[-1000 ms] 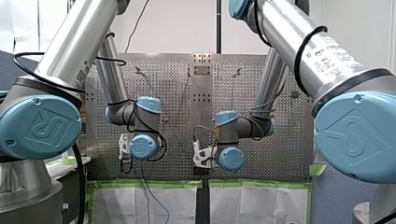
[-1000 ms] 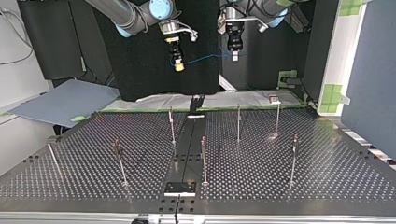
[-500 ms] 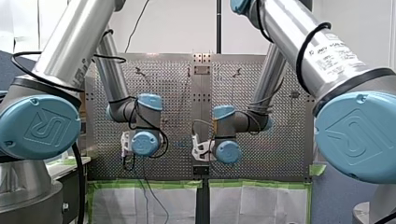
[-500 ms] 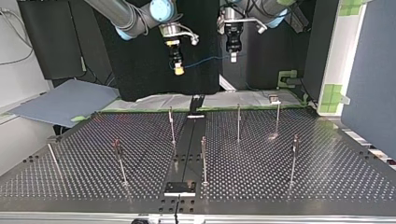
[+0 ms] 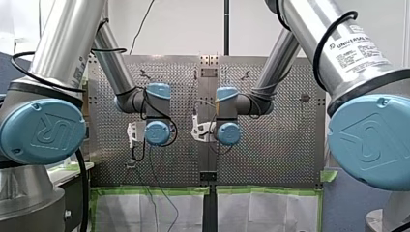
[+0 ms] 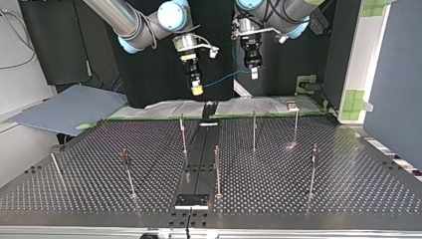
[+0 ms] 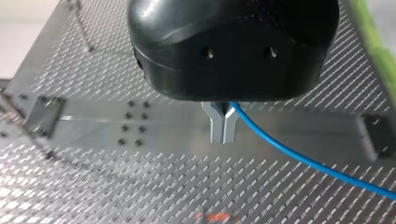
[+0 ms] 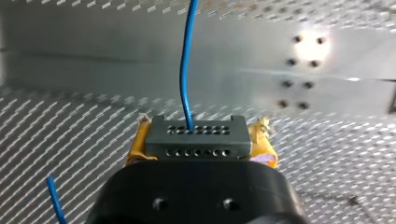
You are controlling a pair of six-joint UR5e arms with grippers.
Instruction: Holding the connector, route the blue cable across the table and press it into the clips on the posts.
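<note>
The blue cable [image 6: 224,78] hangs in a shallow sag between my two grippers, above the far edge of the perforated table [image 6: 308,209]. My right gripper [image 6: 197,89], at the top view's left, is shut with its yellow pads [image 8: 137,147] on the grey connector [image 8: 196,133]. The cable [image 8: 186,70] leaves the connector's face and runs straight ahead. My left gripper [image 7: 223,140] has its metal fingers shut on the cable [image 7: 299,158], which trails off to one side over the table. In the top view that gripper [image 6: 254,73] hangs right of the middle. Several thin posts [image 6: 182,132] stand below, apart from the cable.
More posts [image 6: 254,130] [image 6: 217,169] [image 6: 312,169] stand across the table, on both sides of its dark centre strip [image 6: 199,159]. A black bracket [image 6: 191,200] sits at the near edge. A green-taped block [image 6: 306,82] and a blue-grey sheet [image 6: 69,107] lie beyond the table.
Both grippers have come lower in the top view, the right one also drifting toward the view's right. The cable between them still hangs in a shallow sag.
</note>
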